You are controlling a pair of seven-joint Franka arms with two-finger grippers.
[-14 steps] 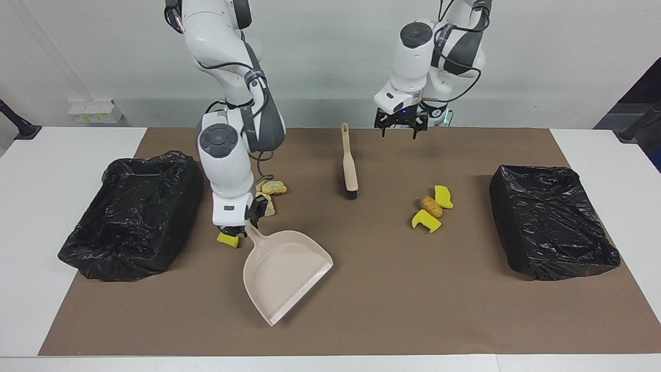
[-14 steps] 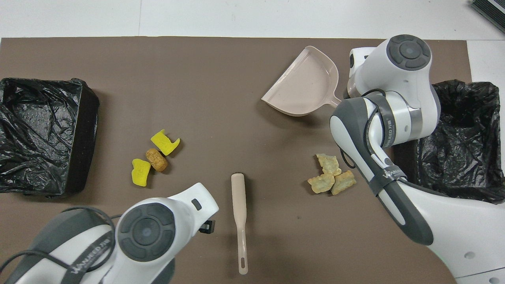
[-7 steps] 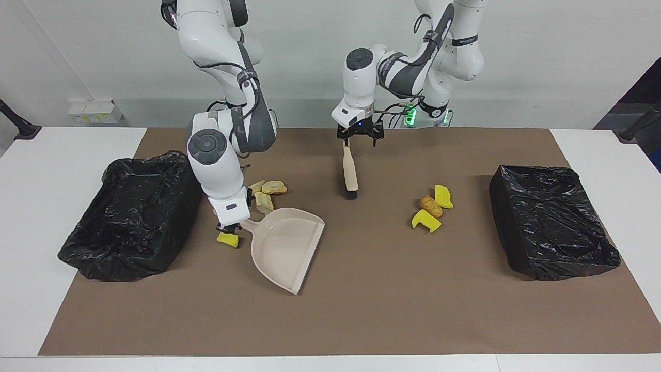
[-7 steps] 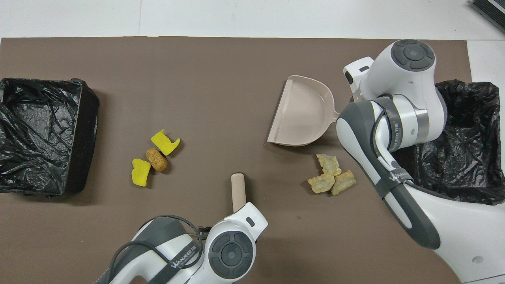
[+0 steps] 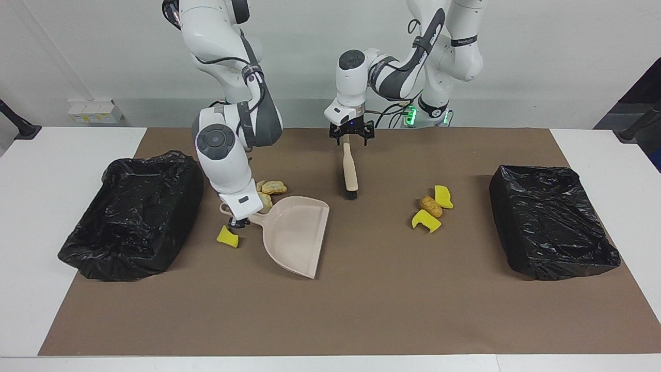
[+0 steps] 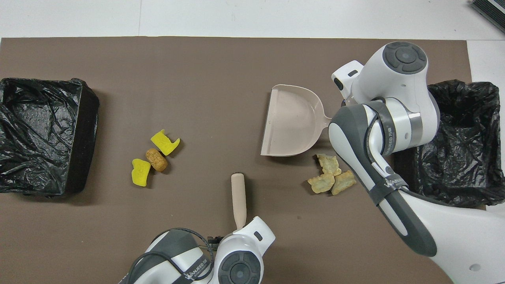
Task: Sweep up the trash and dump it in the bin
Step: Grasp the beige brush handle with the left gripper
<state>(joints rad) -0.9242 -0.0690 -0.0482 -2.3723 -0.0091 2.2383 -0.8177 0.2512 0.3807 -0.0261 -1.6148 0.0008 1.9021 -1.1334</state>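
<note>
My right gripper (image 5: 237, 222) is shut on the handle of the beige dustpan (image 5: 297, 235), whose mouth faces the left arm's end of the table. Three tan trash lumps (image 5: 271, 188) lie beside the pan, nearer to the robots. A yellow chunk (image 5: 227, 237) lies by the right gripper; the arm hides it in the overhead view. Two more yellow chunks (image 6: 165, 142) and a brown lump (image 6: 156, 159) lie toward the left arm's end. My left gripper (image 5: 351, 135) stands open astride the handle end of the beige brush (image 5: 350, 168).
A bin lined with a black bag (image 5: 129, 217) stands at the right arm's end of the brown mat. A second one (image 5: 552, 222) stands at the left arm's end. White table (image 5: 31, 232) borders the mat.
The left gripper swung across and came down over the brush handle's end. The right gripper turned the dustpan and drew it nearer to the robots, up beside the tan lumps.
</note>
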